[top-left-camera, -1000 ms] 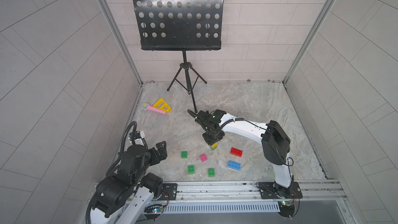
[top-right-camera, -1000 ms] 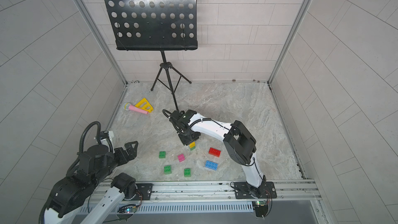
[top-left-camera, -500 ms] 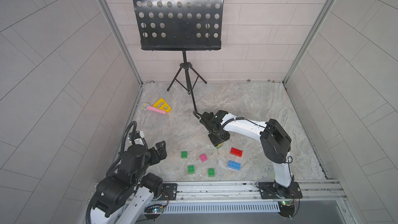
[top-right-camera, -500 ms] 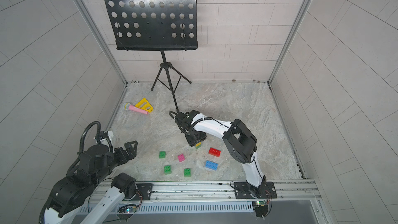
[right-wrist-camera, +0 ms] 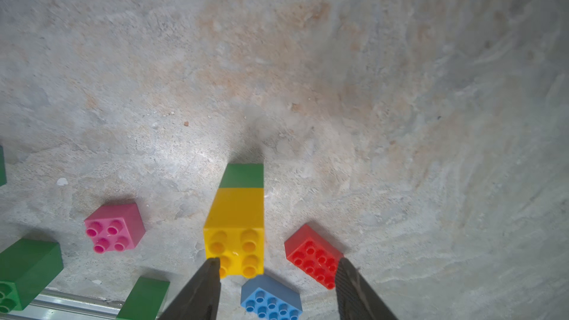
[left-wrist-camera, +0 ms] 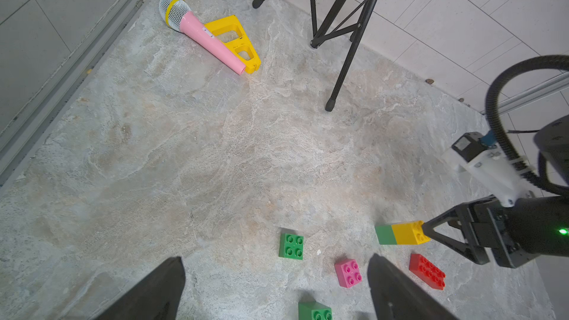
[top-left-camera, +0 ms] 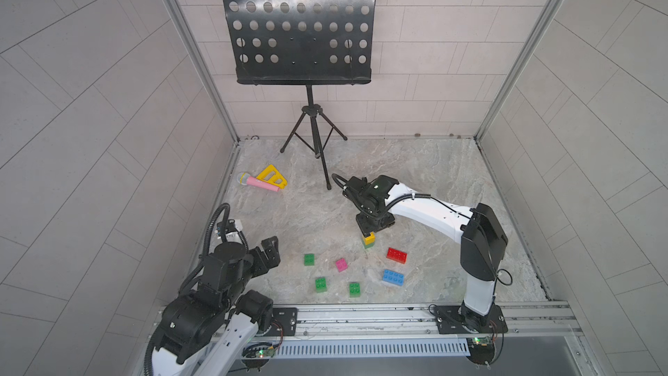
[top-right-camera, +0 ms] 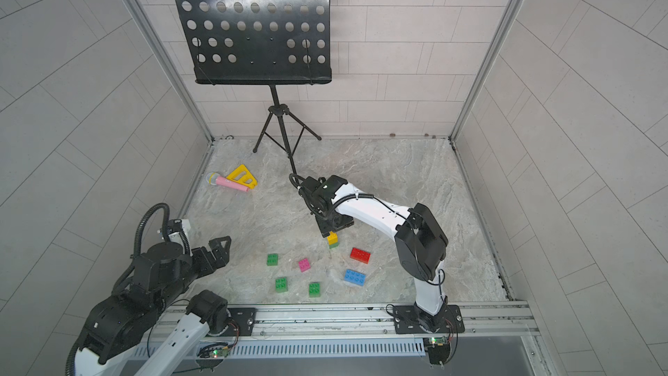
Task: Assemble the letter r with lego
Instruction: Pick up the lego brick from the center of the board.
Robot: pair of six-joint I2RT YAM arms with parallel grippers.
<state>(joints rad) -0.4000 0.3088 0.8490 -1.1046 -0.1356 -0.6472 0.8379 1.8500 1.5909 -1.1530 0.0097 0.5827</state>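
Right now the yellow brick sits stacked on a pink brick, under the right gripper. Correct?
No: the yellow brick sits stacked on a green brick, not pink, under the right gripper; the right wrist view shows it. The pink brick lies apart.

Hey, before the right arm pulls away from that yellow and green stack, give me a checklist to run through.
1. The yellow brick sits flush on the green brick: ok.
2. The right end effector is open: ok, jaws wider than the brick.
3. Its fingertips clear the yellow studs: cannot tell, one overlaps them.
4. The pink brick, red brick and blue brick lie loose, studs up: ok.
5. The left end effector is open, apart from the bricks: ok.
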